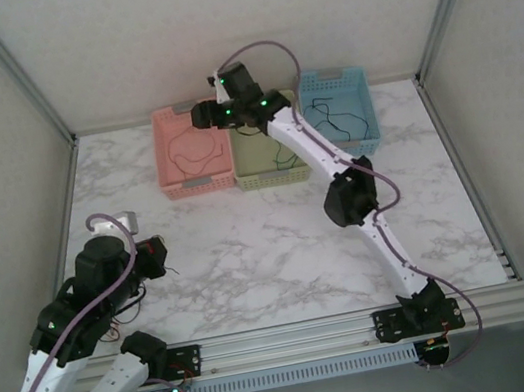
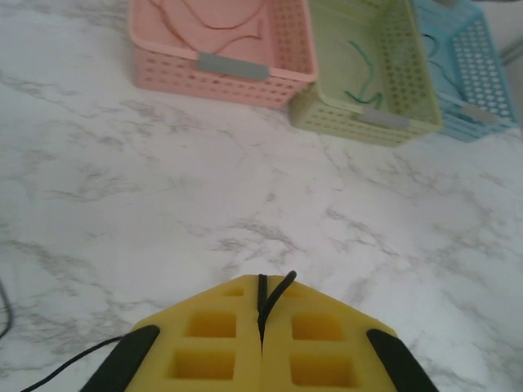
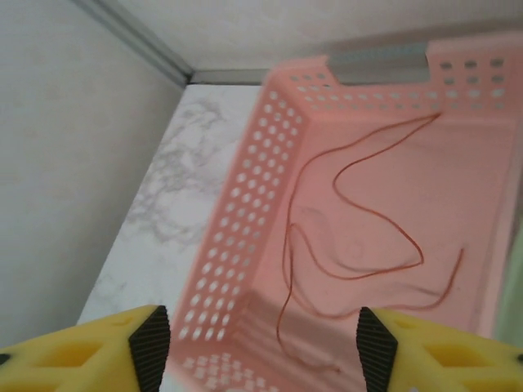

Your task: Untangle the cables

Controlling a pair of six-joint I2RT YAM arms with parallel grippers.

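My left gripper [image 2: 263,284] is shut on a thin black cable [image 2: 278,294], whose short end sticks out past the yellow fingertips. It hovers at the table's left [image 1: 161,256]. Its tail trails off to the lower left [image 2: 65,371]. More dark and red strands lie under the left arm [image 1: 125,309]. My right gripper [image 3: 261,343] hangs open over the pink basket [image 3: 245,212], with nothing between its fingers. Red cables [image 3: 359,214] lie loose on that basket's floor. From above, the right gripper [image 1: 201,115] is at the pink basket's back edge.
Three baskets stand in a row at the back: pink [image 1: 179,185], green [image 1: 269,179] holding a green cable [image 2: 365,73], and blue [image 1: 357,88] holding a black cable [image 1: 336,124]. Walls close in the left, back and right sides. The marble table [image 1: 271,245] stretches between the arms.
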